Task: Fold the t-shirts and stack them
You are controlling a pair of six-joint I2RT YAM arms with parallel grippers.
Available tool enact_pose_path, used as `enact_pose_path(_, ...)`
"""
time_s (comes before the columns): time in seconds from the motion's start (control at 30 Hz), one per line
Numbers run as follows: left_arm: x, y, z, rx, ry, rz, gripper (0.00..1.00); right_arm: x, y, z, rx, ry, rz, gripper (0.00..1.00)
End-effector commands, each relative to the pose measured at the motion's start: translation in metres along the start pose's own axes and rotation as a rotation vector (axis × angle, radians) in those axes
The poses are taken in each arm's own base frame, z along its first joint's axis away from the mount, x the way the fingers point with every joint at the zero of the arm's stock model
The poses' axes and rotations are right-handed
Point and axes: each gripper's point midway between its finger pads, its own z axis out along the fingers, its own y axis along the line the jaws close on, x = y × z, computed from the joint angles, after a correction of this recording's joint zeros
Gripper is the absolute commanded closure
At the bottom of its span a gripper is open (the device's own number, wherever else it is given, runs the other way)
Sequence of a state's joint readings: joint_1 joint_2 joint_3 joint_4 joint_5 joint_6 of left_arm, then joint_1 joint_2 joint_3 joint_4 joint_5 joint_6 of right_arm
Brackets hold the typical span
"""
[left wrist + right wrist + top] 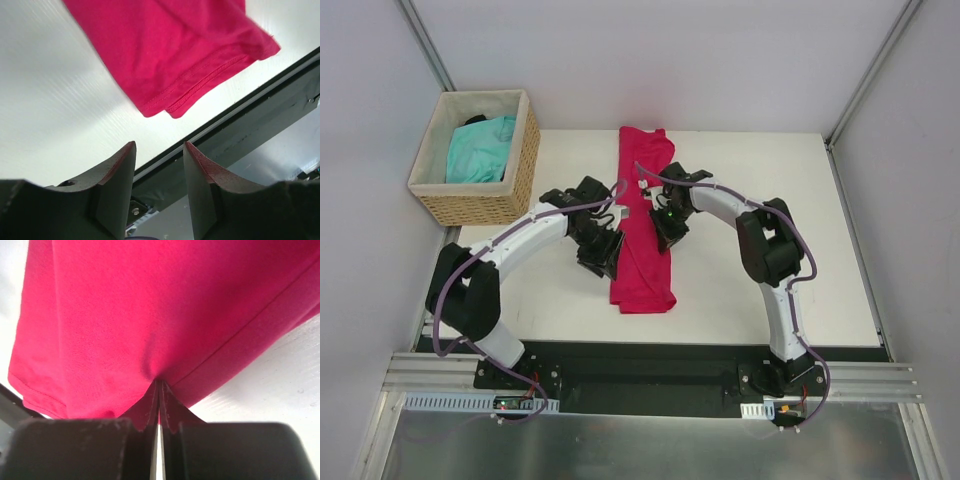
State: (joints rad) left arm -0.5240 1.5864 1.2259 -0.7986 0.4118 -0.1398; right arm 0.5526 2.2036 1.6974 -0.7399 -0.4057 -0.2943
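A plain crimson-pink t-shirt (642,250) with matching stitched hems is seen on a white table (770,220), while a plain turquoise t-shirt (480,150) is shown inside a tan woven wicker basket (470,208) lined in off-white.

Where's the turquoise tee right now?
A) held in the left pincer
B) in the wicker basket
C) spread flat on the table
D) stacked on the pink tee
B: the turquoise tee lies bunched inside the wicker basket at the far left, while only the pink tee lies out between the arms.
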Motion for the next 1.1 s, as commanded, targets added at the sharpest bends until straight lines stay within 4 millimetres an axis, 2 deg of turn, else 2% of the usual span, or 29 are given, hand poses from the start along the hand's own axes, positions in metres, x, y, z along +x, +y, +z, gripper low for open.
enact_pose_path(0.0,0.039,-0.001,0.015,0.046,0.139,-0.008,0.58,0.004,-0.006,0.0,0.075,0.042,-0.054,0.99)
enact_pose_path(0.13,0.059,0.001,0.023,0.038,0.196,0.015,0.67,0.001,-0.006,-0.002,0.089,0.045,-0.062,0.99)
enact_pose_path(0.3,0.064,0.011,0.035,0.006,0.152,-0.009,0.63,0.001,-0.007,-0.003,0.105,0.047,-0.071,0.99)
enact_pose_path(0.5,0.056,0.017,0.052,-0.02,0.108,-0.032,0.64,0.005,-0.005,-0.004,0.111,0.058,-0.084,0.99)
enact_pose_path(0.63,0.037,0.02,0.062,-0.043,0.068,-0.044,0.63,0.005,-0.004,-0.006,0.113,0.058,-0.09,0.99)
enact_pose_path(0.77,0.018,0.012,0.064,-0.029,0.047,-0.022,0.63,0.005,-0.003,-0.007,0.116,0.057,-0.094,0.99)
enact_pose_path(1.07,0.018,0.013,0.079,-0.016,0.101,-0.034,0.69,0.004,-0.005,-0.009,0.128,0.056,-0.099,0.99)
